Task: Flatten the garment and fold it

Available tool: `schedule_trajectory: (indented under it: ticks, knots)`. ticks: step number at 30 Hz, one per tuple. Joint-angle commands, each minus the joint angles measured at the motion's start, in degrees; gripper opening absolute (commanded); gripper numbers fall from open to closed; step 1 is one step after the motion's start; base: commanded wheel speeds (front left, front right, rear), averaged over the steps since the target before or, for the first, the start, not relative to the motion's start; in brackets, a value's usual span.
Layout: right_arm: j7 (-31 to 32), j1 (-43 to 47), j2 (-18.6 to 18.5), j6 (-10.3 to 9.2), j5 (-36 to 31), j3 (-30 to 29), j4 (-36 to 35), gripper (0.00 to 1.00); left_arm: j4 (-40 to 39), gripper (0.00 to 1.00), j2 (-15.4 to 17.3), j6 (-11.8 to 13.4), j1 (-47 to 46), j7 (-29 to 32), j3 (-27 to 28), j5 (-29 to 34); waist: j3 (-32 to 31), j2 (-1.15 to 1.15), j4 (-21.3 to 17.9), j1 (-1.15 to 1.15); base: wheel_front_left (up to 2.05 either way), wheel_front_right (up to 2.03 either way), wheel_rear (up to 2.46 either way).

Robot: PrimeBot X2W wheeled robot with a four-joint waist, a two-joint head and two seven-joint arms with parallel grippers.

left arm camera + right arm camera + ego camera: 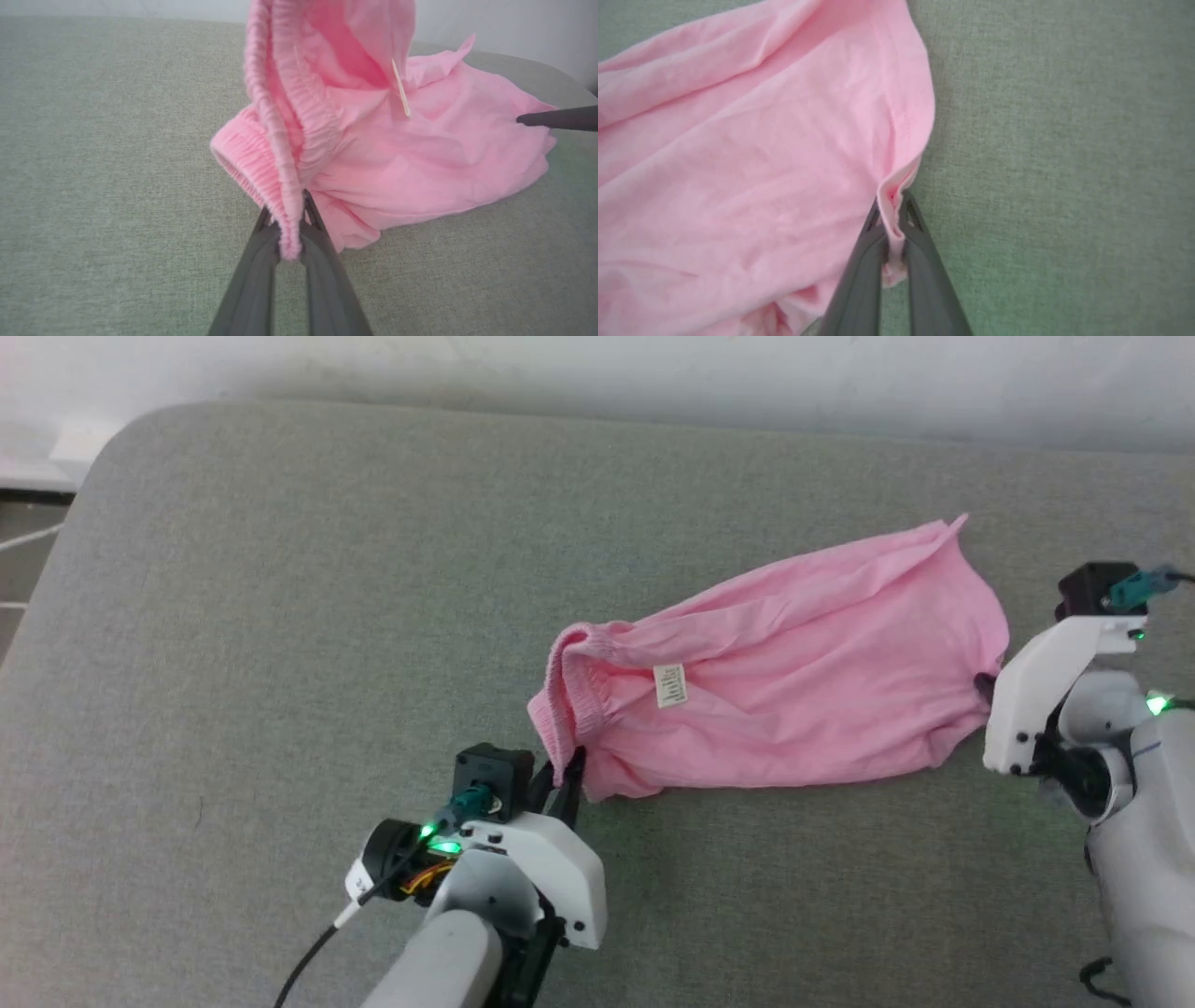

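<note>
The garment (794, 663), light pink shorts with a white label (670, 685), lies crumpled on the grey-green cushion, waistband at the left and leg hem at the right. My left gripper (563, 773) is shut on the gathered waistband (285, 205), which stands up between its fingers (252, 275). My right gripper (986, 689) is shut on the hem at the garment's right edge; the pinched fold (894, 219) sits between its fingers (924, 275). The right gripper's finger (556, 119) also pokes in from the right in the left wrist view.
The grey-green upholstered surface (280, 616) stretches wide to the left and front of the garment. Its rounded far-left corner (121, 439) meets a pale wall (597, 373) at the back. A black cable (308, 961) trails from my left wrist.
</note>
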Motion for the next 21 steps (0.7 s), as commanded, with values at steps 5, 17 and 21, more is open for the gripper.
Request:
schedule_trajectory:
  ticks: [5, 17, 21]
  knots:
    - [-2.2, 4.7, -0.8, -0.06, 5.2, 2.1, -3.7, 0.0, -0.5, 0.0, 2.6, 0.2, 1.9, 2.1, 1.4, -1.6, -4.9, 0.0, -3.5, 0.0, 0.0, 0.0, 0.0]
    - [-2.1, 21.7, 1.6, -0.06, 9.8, 0.4, -20.3, 0.0, -6.1, 0.0, 7.0, -0.1, 9.2, 8.6, 2.7, -5.9, -10.5, 0.0, -7.7, 0.0, 0.0, 0.0, 0.0]
    - [-0.5, 29.8, 3.5, -0.06, 9.7, -2.4, -28.7, 0.0, -8.4, 0.0, 8.3, -0.1, 11.9, 11.0, 2.6, -7.1, -10.9, 0.0, -8.4, 0.0, 0.0, 0.0, 0.0]
